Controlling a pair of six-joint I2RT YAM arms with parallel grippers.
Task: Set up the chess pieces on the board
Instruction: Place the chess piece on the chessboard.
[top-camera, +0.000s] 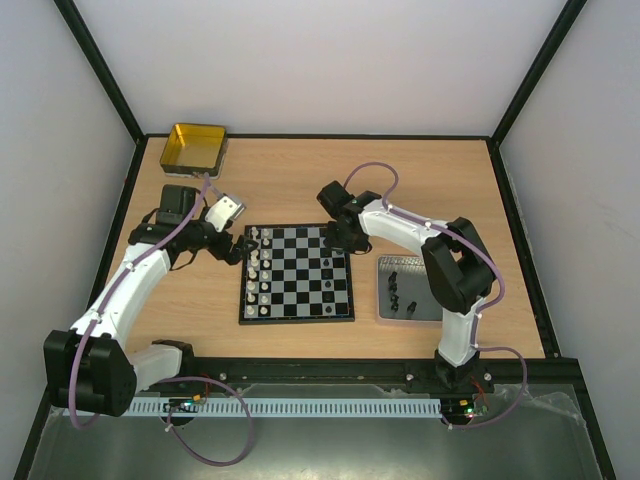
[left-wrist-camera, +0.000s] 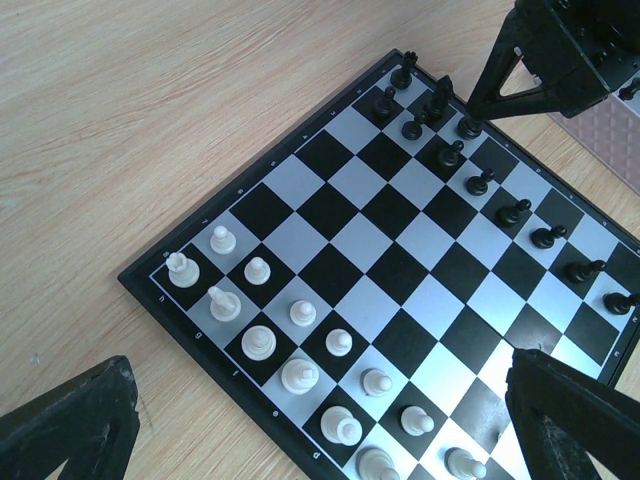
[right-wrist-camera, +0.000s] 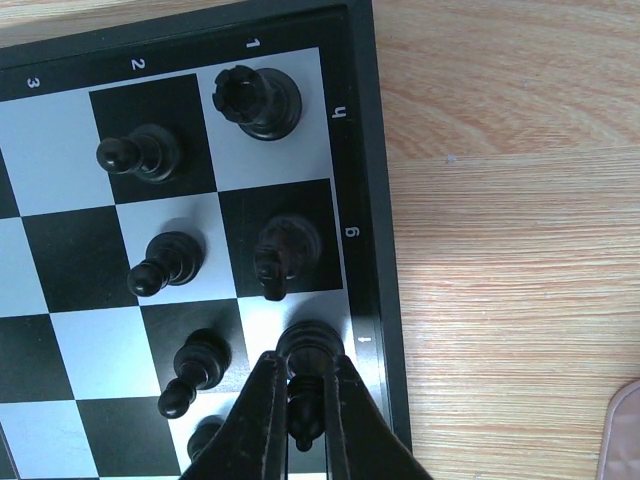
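Right end effector (right-wrist-camera: 305, 378) is gripping a black piece (right-wrist-camera: 310, 345), apparently seating it on the board's (right-wrist-camera: 366, 200) right-edge row, middle of the worktop (top-camera: 300, 175); left end effector (left-wrist-camera: 325, 430) is idling open; next move is calling for a straight release.

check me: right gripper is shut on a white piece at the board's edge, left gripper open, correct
The piece is black, not white, per the right wrist view. Otherwise yes: right gripper shut on it at the edge of the board, left gripper open.

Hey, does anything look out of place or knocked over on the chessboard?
Nothing is knocked over. One oddity: the black pieces stand on the board rows printed 1 and 2, normally white's side.
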